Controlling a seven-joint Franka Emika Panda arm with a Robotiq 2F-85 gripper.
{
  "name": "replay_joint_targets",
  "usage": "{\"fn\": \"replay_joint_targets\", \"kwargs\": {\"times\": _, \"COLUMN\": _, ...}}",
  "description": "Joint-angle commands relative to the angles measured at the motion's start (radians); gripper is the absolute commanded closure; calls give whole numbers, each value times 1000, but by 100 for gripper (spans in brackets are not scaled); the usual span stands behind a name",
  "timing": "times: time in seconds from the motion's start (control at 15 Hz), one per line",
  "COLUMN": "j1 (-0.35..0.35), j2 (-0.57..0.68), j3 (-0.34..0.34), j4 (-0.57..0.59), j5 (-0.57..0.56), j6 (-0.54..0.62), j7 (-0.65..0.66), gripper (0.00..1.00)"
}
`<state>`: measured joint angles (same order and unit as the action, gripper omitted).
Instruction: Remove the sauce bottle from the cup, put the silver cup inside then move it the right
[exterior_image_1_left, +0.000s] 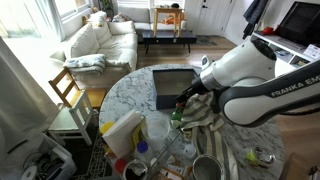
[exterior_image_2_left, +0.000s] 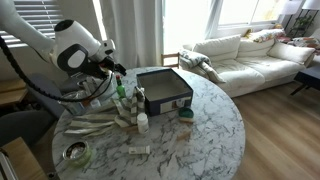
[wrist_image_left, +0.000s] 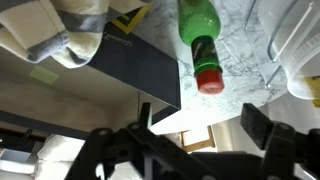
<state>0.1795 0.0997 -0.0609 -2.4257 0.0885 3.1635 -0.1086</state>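
The sauce bottle (wrist_image_left: 199, 35), dark green with a red cap, shows in the wrist view on the marble table beside a dark box. No cup surrounds it there. My gripper (wrist_image_left: 205, 122) is open and empty, its two fingers spread just above the red cap. In both exterior views the gripper (exterior_image_1_left: 184, 103) (exterior_image_2_left: 118, 78) hovers at the box's edge over the sauce bottle. The silver cup (exterior_image_1_left: 205, 168) stands at the near table edge. A white curved thing (wrist_image_left: 300, 55) at the wrist view's right edge may be the white cup; I cannot tell.
A dark open box (exterior_image_1_left: 172, 88) (exterior_image_2_left: 165, 90) sits mid-table. A white-and-yellow slab (exterior_image_1_left: 122, 135) and a blue-topped item (exterior_image_1_left: 137, 166) stand near the table edge. A striped cloth (exterior_image_1_left: 215, 130) lies under the arm. A small shiny greenish object (exterior_image_1_left: 262, 155) lies near the robot base.
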Motion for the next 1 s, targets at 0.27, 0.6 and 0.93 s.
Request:
{"fn": "replay_joint_targets", "kwargs": {"times": 0.27, "j1": 17, "j2": -216, "j3": 73, "j4": 38, "j5": 81, "j6": -583, "j7": -72, "gripper": 0}}
{"fn": "replay_joint_targets", "kwargs": {"times": 0.6, "j1": 23, "j2": -253, "j3": 133, "j4": 71, "j5": 130, "j6": -942, "j7": -104, "gripper": 0}}
{"fn": "replay_joint_targets", "kwargs": {"times": 0.93, "j1": 5, "j2": -240, "j3": 147, "j4": 51, "j5": 55, "j6": -1150, "j7": -137, "gripper": 0}}
